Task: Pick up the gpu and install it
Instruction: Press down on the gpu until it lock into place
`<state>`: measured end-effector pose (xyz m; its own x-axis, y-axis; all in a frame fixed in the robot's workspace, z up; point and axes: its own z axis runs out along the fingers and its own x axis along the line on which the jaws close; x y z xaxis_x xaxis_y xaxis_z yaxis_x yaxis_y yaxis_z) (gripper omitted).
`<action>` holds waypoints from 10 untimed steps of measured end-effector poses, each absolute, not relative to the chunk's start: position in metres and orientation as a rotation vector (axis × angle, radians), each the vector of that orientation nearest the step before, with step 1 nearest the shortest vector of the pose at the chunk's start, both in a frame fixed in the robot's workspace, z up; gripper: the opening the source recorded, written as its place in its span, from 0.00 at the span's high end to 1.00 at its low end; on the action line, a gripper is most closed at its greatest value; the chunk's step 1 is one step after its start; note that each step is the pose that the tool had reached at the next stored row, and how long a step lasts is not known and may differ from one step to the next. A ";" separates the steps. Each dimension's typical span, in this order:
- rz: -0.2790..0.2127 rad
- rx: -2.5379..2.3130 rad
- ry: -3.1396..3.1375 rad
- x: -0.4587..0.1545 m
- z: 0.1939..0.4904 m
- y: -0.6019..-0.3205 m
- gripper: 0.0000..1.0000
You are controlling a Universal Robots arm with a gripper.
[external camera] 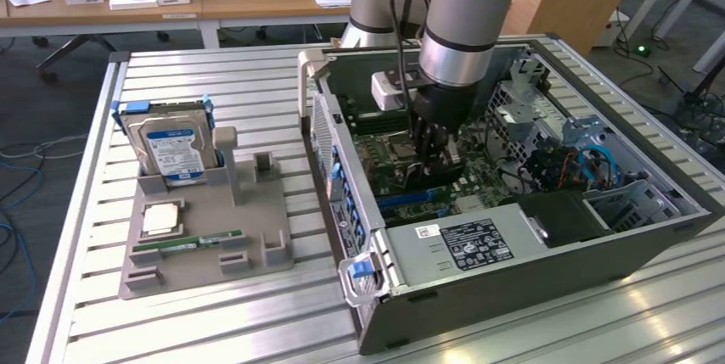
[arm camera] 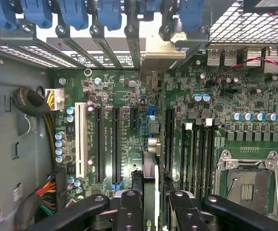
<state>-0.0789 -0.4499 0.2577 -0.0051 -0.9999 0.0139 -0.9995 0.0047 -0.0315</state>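
Slatted metal bench [external camera: 227,313] carries the open grey computer case [external camera: 510,249]. Black end effector [arm camera: 156,204] inside it is clamped on the thin dark gpu card [arm camera: 150,159], edge-on above the green motherboard [arm camera: 120,130].

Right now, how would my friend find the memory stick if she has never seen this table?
Start at the big open computer case, then look to the exterior view's left for the grey tray on the slatted table. The memory stick stands on its long edge on that tray. It is the one long, thin, green strip. The chip beside it is square and pale, and the hard drive stands upright.
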 end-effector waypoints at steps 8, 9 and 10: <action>-0.051 -2.207 2.217 -0.081 0.257 -0.450 0.74; -0.051 -2.207 2.218 -0.081 0.257 -0.450 0.74; -0.050 -2.207 2.218 -0.081 0.257 -0.450 0.74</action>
<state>-0.0813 -0.4499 0.2572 -0.0052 -0.9999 0.0138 -0.9995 0.0048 -0.0318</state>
